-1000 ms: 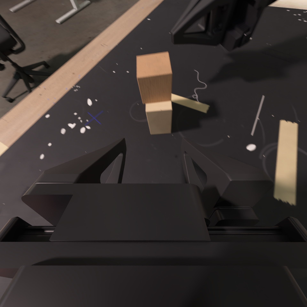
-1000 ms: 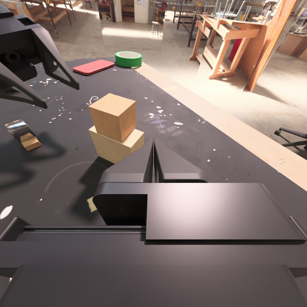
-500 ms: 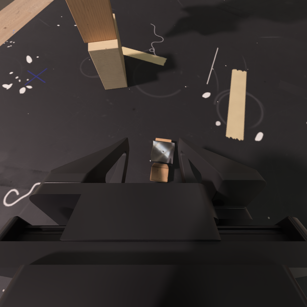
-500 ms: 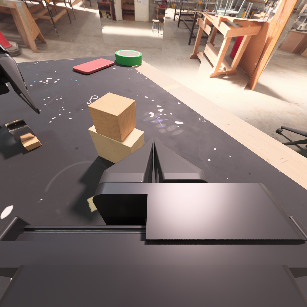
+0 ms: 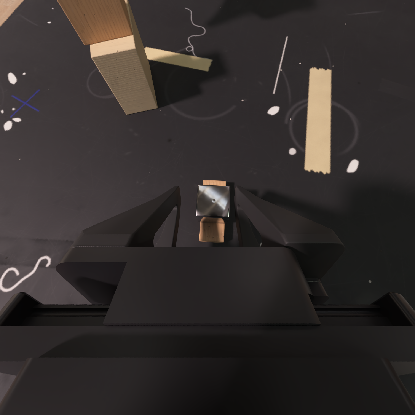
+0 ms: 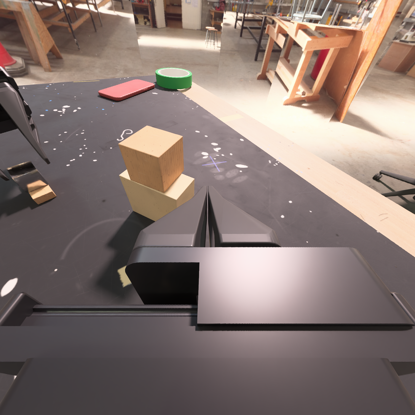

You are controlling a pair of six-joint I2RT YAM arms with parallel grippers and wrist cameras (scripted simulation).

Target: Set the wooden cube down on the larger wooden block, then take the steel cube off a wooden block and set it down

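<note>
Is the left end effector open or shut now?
Open. The left end effector has its fingers spread on both sides of the steel cube, with gaps visible.

The left wrist view is dim: the dark tabletop (image 5: 112,179) takes little light, and the gripper housing fills the lower half as a near-black mass with little detail. The steel cube (image 5: 213,201) carries soft streaks of glare. A soft-edged shadow falls to the right of the pale wooden block (image 5: 125,76). Wide-angle stretch leans that block steeply toward the upper edge.

The right wrist view is far brighter. Sun pools on the workshop floor (image 6: 303,125) at upper right, nearly washed out. The wooden cube (image 6: 152,157) is lit on top, and its shadow falls toward the camera. The housing shows a broad grey sheen. Both views are sharp.
</note>
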